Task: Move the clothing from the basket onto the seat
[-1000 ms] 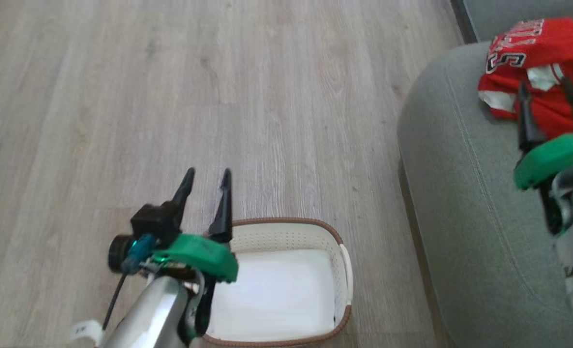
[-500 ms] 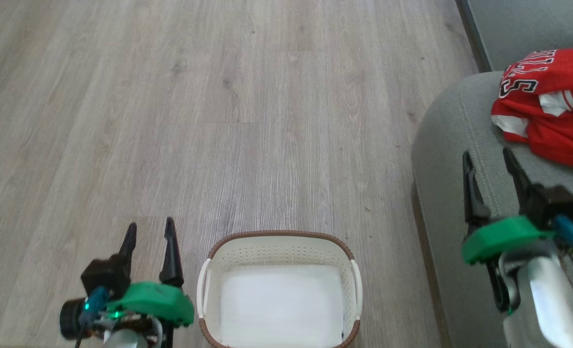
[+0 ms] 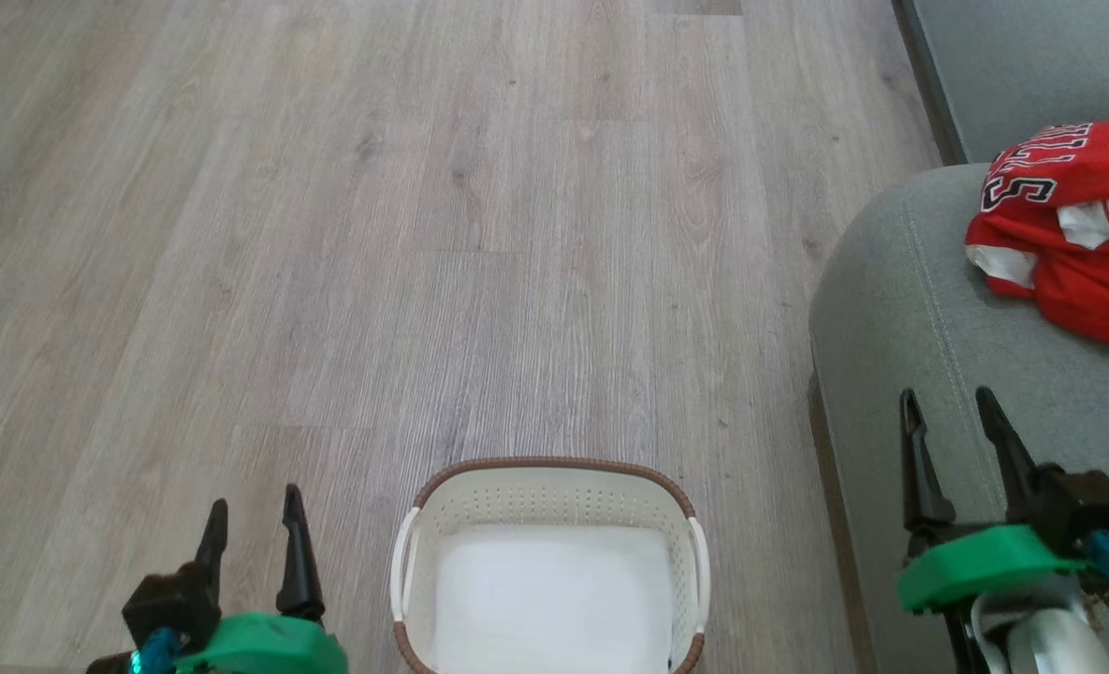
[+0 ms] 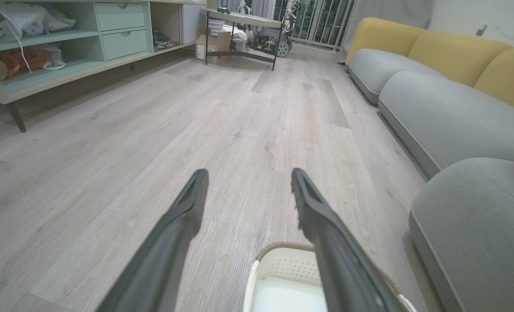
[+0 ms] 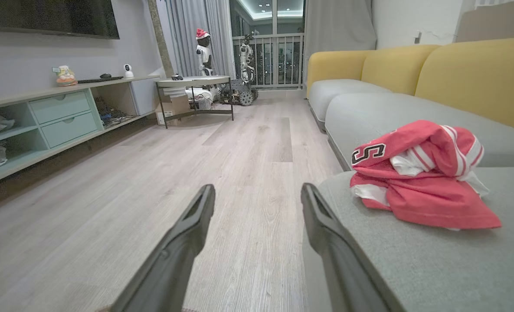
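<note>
One basket (image 3: 554, 464), one red clothing heap (image 3: 1092, 285), three grey seat cushions (image 4: 478, 225)

Floor (image 3: 517, 234): pale grey wood-look planks, running ahead of both my hands. Standing directly on it is the basket (image 3: 554, 465), white with a brown rim. It sits between my left gripper (image 3: 255, 498) and my right gripper (image 3: 946, 394), nearer the left, with its white bottom showing.

Seat (image 3: 900, 309): a grey-green cushion whose rounded corner lies below my right gripper. Lying directly on it is the clothing (image 3: 1078, 234), a crumpled red heap ahead and to the right of that gripper's fingertips, apart from them.
</note>
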`<state>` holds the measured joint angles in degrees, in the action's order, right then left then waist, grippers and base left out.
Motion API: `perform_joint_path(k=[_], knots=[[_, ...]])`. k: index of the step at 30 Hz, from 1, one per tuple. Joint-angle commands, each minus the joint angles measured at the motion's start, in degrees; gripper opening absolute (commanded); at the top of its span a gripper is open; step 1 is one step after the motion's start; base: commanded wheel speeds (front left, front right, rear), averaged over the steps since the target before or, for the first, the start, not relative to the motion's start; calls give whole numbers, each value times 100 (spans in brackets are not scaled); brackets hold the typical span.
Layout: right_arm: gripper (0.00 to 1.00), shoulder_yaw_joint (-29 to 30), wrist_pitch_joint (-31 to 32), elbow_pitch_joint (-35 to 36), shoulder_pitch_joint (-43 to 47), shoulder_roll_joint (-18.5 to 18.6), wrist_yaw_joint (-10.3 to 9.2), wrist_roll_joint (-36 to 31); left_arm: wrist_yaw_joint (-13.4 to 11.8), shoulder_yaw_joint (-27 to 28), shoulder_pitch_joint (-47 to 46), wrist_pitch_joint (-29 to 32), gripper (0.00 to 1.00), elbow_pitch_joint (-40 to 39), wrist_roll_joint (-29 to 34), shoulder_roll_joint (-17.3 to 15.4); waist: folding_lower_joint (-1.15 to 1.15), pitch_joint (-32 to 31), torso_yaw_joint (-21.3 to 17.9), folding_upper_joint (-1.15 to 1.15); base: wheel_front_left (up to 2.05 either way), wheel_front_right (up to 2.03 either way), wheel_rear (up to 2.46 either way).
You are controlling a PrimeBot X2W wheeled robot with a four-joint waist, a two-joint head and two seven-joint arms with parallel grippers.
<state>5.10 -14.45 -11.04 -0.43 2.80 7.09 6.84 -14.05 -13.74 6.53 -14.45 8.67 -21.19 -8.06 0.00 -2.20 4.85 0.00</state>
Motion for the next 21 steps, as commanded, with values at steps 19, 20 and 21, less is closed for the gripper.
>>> perform_joint_path(k=[19,20,21], knots=[[100,-365,-55,121,119,9,40,260,409,524,-251,-54,100,-3,558,248,0,20,-111,0,0,0,0],[100,-376,-55,111,113,9,40,265,423,520,-260,-54,100,9,579,259,0,21,-109,0,0,0,0],[100,-383,-55,100,106,9,40,268,437,516,-268,-54,100,22,597,270,0,22,-107,0,0,0,0]])
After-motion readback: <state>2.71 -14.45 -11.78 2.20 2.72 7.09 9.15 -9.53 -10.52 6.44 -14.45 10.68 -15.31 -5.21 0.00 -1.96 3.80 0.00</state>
